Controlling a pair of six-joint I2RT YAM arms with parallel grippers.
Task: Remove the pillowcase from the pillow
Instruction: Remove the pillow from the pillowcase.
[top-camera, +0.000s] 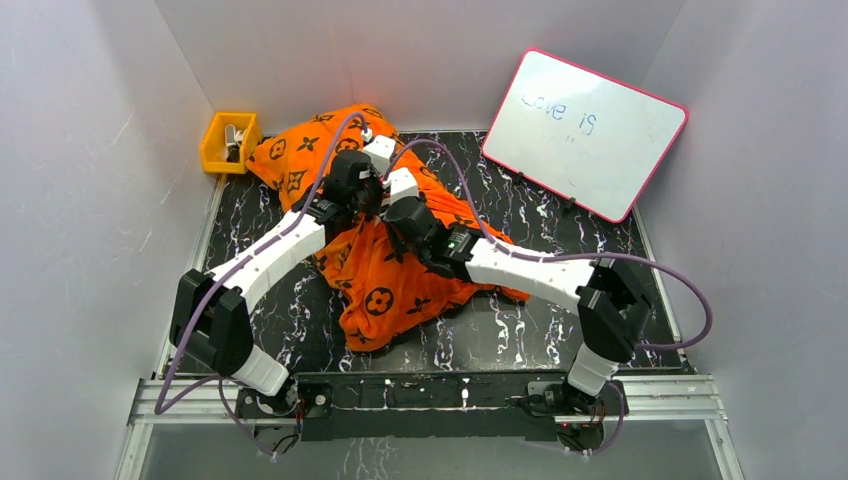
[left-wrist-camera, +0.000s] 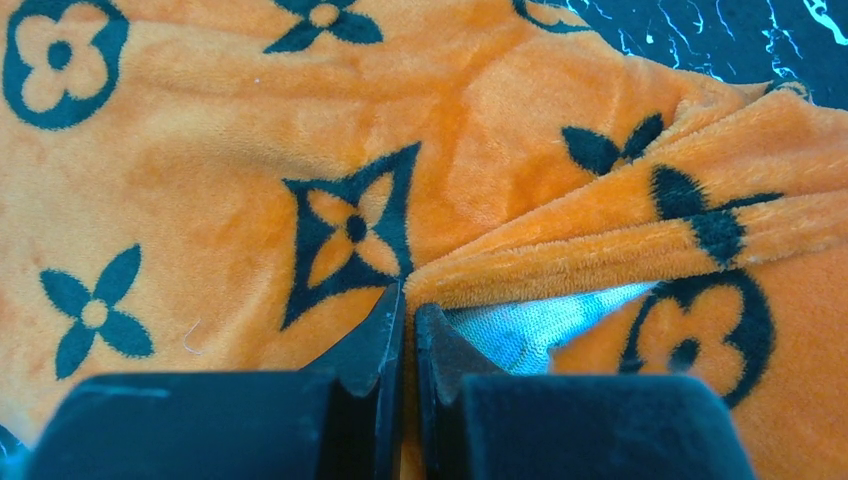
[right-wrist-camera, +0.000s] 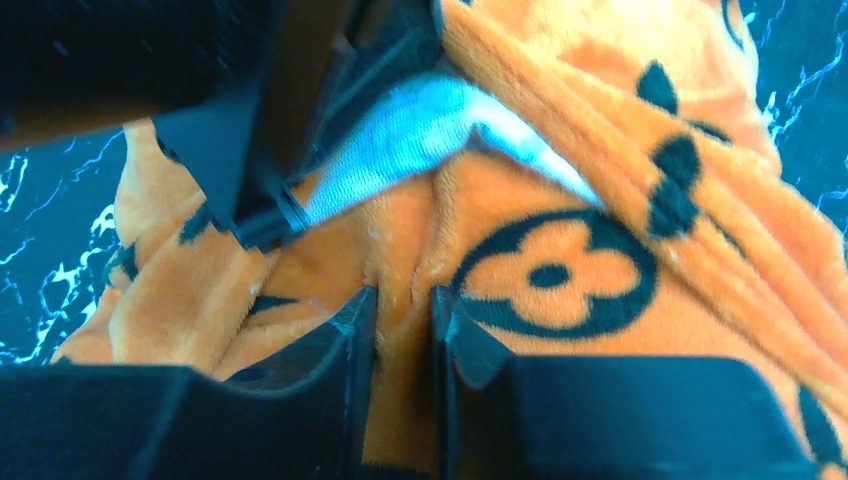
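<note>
Pillowcase (top-camera: 385, 275) is lying bunched mid-bench (top-camera: 540, 340), reaching from near the yellow bin (top-camera: 215, 150) at back left toward the front edge. Left tool (left-wrist-camera: 408, 315) is pinching the opening's hem, jaws almost closed. Right tool (right-wrist-camera: 403, 305) is clamping a narrow fold just beside it. White pillow (left-wrist-camera: 540, 325) is showing at the opening. Bare bench is lying to the right, before the whiteboard (top-camera: 585, 130).

I count one orange pillowcase (top-camera: 385, 290), one white pillow (left-wrist-camera: 540, 325) peeking from it, one whiteboard (top-camera: 585, 130) far right, one yellow bin (top-camera: 228, 143) far left.
</note>
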